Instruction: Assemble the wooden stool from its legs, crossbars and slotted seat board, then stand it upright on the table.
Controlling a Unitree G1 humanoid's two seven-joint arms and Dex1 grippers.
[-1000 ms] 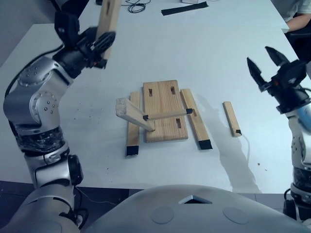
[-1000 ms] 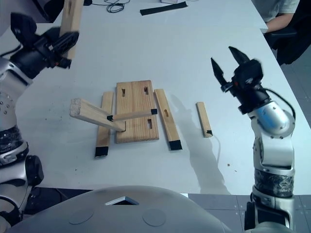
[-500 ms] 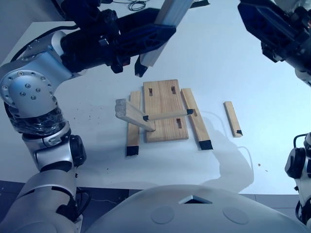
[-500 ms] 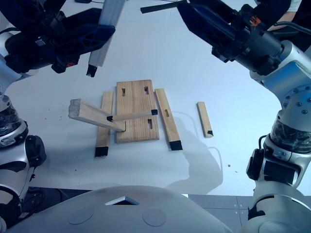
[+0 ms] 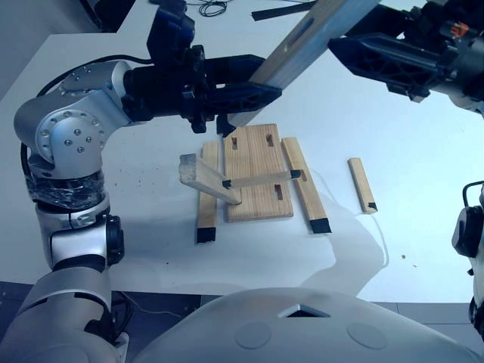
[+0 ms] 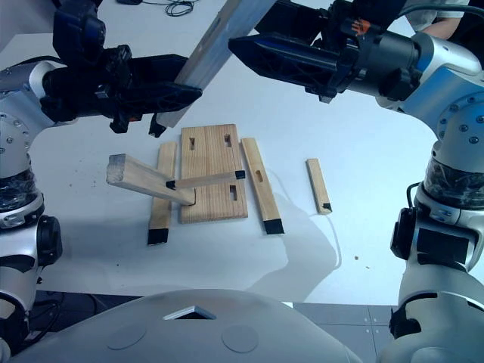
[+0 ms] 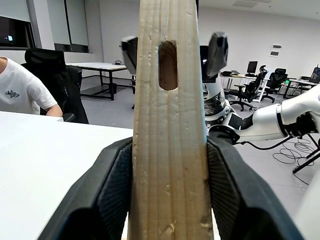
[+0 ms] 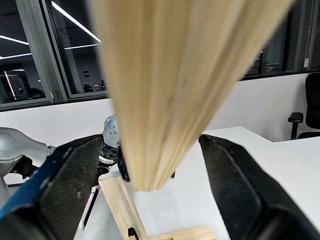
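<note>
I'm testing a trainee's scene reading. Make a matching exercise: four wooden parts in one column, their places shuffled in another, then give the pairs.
1. board
2. short bar
3. raised leg
4. leaning leg

A. clamped in the left tool
B. tilted, lower end at the board's near left corner
C. flat on the table, slots facing up
D. lying alone, to the right of the rest

Pairs: 1-C; 2-D; 3-A; 4-B

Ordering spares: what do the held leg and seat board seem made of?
The held leg looks like pale unfinished wood: lengthwise grain, matte surface. The seat board seems to be similar wood in a warmer tone, with visible grain and no gloss.
</note>
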